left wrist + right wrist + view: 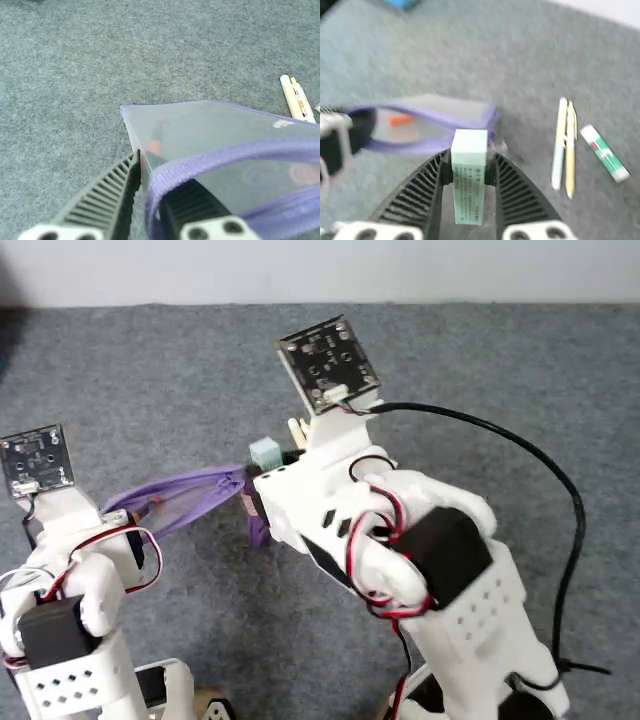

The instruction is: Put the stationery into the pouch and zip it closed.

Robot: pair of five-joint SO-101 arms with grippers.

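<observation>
On grey counter (pixel 150 380), a clear pouch (pixel 185 495) w/ purple trim lies btw the two arms, mouth open. L hand (pixel 142 160) is clamped on the pouch's rim at one end, a finger on either side of the purple edge, holding that end up. An orange item (pixel 400 120) sits inside the pouch, seen thru the clear wall. R hand (pixel 469 157) is closed on a pale green eraser (pixel 468 175), held upright btw both fingers, just above the pouch's other end. Two pens (pixel 565 147) lie side by side on the counter, apart from the pouch. A glue stick (pixel 605 152) w/ green and white label lies just beside them. Pens and glue stick are outside the pouch.
</observation>
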